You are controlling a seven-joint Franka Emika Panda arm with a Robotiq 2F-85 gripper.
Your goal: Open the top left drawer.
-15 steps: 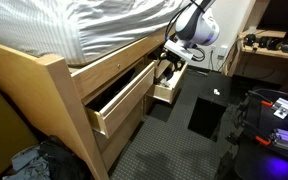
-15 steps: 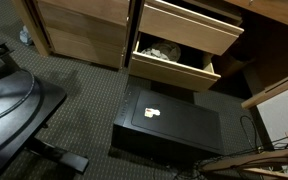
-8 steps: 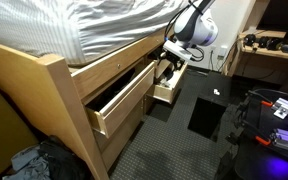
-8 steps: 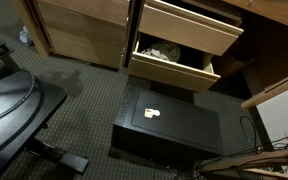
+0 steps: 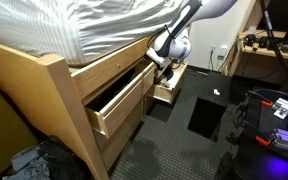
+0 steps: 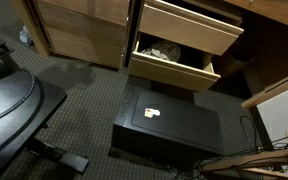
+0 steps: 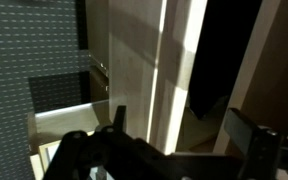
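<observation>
The top left drawer (image 5: 121, 100) is the wide pale-wood drawer under the bed, pulled well out, with its deep box body showing. My gripper (image 5: 165, 66) hangs just past that drawer's far end, between it and the narrower drawer (image 5: 168, 92). It does not appear to touch either one. In the wrist view the gripper (image 7: 184, 128) is open, its two dark fingers wide apart with nothing between them. Pale wood panels and a dark gap lie beyond it. The gripper is out of frame in the exterior view that faces the drawer fronts.
A black box sits on the carpet in both exterior views (image 5: 209, 110) (image 6: 169, 125). Two open stacked wooden drawers (image 6: 179, 45) face it, the lower one holding clutter. The bed frame post (image 5: 59, 110) stands in front. A desk (image 5: 269, 45) is at the back.
The arm has swung left and lower, bringing the gripper from above the narrower drawer to the far end of the wide drawer. The drawers have not moved.
</observation>
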